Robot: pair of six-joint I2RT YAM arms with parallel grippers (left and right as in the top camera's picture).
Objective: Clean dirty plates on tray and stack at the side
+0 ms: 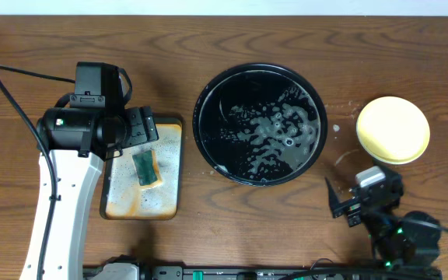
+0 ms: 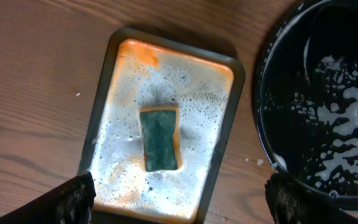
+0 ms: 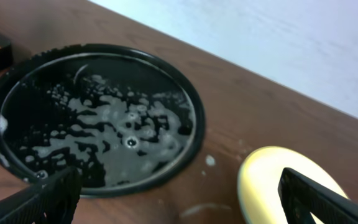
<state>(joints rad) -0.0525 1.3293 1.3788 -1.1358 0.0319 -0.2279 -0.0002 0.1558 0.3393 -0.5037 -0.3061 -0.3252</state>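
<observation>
Washing is looking all done
The soapy black tray [image 1: 198, 124] is holding no plates; the yellow plate [image 1: 393, 130] is sitting beside it on the desk [image 1: 247, 225]. The left hand [image 1: 140, 127] and right hand [image 3: 176, 196] are hanging open, holding nothing. Next, I think, they are just needing to back away.

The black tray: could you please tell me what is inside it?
Only white suds lie in the tray; no plate is in it. The yellow plate sits outside, on the table; anything stacked beneath it is covered.
</observation>
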